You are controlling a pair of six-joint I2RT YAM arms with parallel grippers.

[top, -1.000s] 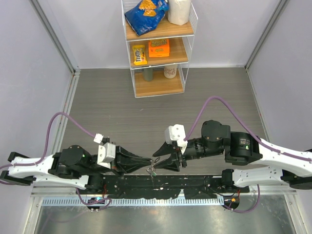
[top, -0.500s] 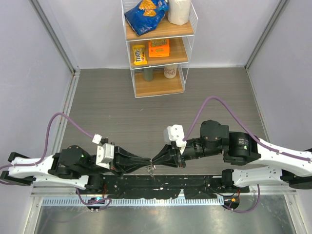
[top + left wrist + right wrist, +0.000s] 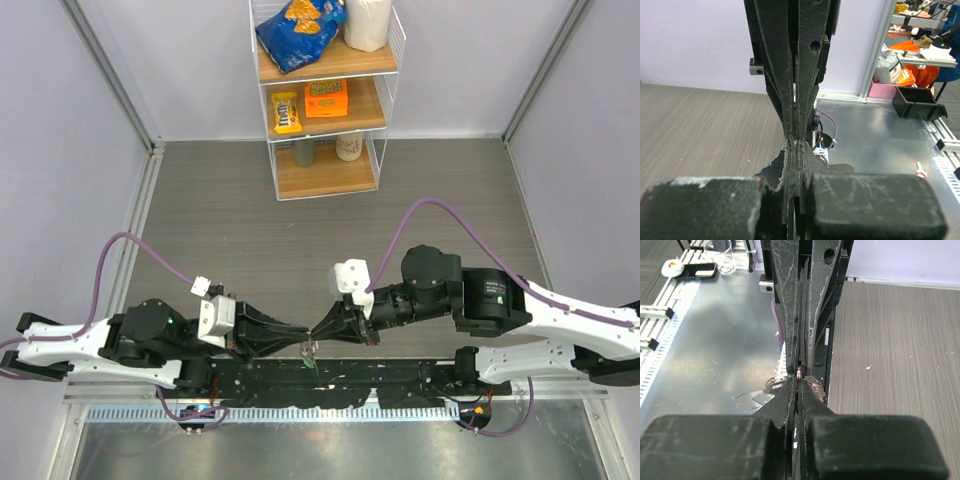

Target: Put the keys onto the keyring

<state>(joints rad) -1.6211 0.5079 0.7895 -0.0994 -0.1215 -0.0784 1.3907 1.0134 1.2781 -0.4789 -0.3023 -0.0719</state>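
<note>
Black two-finger left gripper (image 3: 301, 334): fingers pressed almost together, held item not discernible. Black two-finger right gripper (image 3: 321, 331): meets it tip to tip over the near edge of the grey wood-grain table (image 3: 250, 250), clamped on the thin silver wire keyring (image 3: 814, 384).

**Nose to nose at the pinch point**

My gripper (image 3: 797, 390) is pinched almost closed, tips meeting the left gripper (image 3: 801, 357) reaching in from above. Thin silver loops of the keyring (image 3: 812, 385) bulge out either side of my tips. Metal table (image 3: 705, 340) left, grey wood-grain table right.
</note>
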